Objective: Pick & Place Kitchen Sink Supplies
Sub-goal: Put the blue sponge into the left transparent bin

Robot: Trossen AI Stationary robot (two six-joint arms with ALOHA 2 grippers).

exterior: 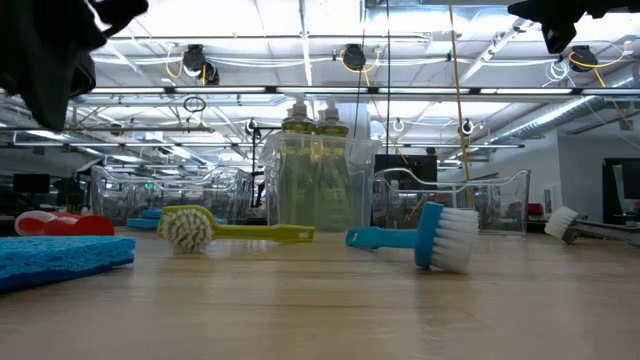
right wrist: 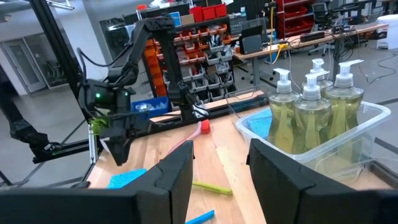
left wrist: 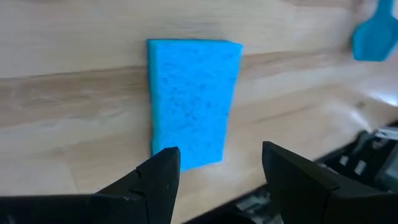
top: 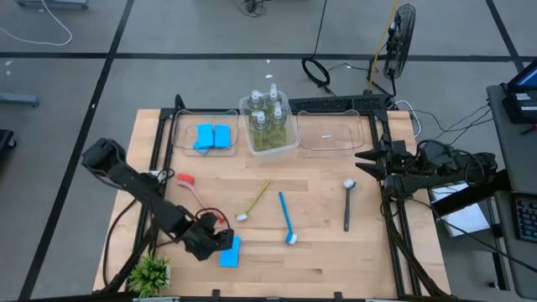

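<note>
On the bench's left side our left gripper (top: pixel 225 243) hovers low over a loose blue sponge (top: pixel 230 252) near the front edge. The left wrist view shows that sponge (left wrist: pixel 193 99) flat on the wood just ahead of the jaws, which stand apart and empty. Its long axis runs straight away from them, so we judge they would close across its narrow width. This arm is by far the nearer one.

Moving right along the bench, the red brush (top: pixel 191 186) lies nearby, then the yellow-green brush (top: pixel 254 201), the blue brush (top: pixel 286 218) and the dark grey brush (top: pixel 347 205), all loose.

Along the back, the left bin (top: pixel 181 138) holds what look like two blue sponges (top: pixel 212 137), the middle bin (top: pixel 289 144) holds four pump bottles (top: pixel 268 117) standing upright, and the right bin (top: pixel 366 143) appears empty.

Our right gripper (top: pixel 366 159) waits above the bench's right side, well apart from everything, jaws partly open and holding nothing
</note>
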